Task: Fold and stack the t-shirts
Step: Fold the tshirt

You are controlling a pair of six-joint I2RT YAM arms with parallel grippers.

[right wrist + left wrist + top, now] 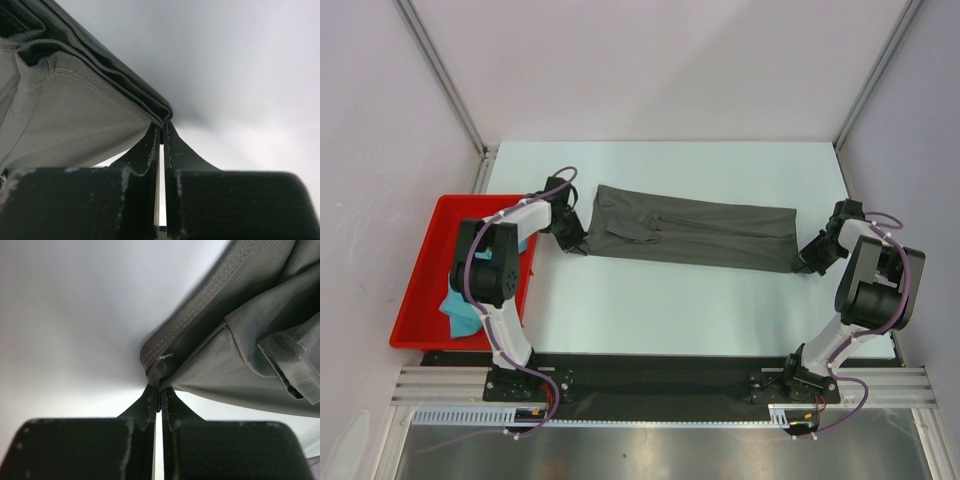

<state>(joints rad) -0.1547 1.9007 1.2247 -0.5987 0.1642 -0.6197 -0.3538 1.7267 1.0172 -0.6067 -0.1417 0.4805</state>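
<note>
Across table (670, 310), grey t-shirt (700, 232); ends clamped by left gripper (582, 245), right gripper (803, 264)

Lab test cell — aluminium frame (441, 75), white panels (650, 70).

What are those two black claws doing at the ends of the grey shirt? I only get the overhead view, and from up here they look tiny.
Observer: The left wrist camera shows the left gripper shut on a stitched hem corner of the grey t-shirt, with the cloth pinched right at its tips.
Operator: And the claw at the other end, is it gripping too?
Observer: Yes. In the right wrist camera the right gripper is shut on a folded edge, and several layers of cloth are stacked together where the tips meet.
</note>
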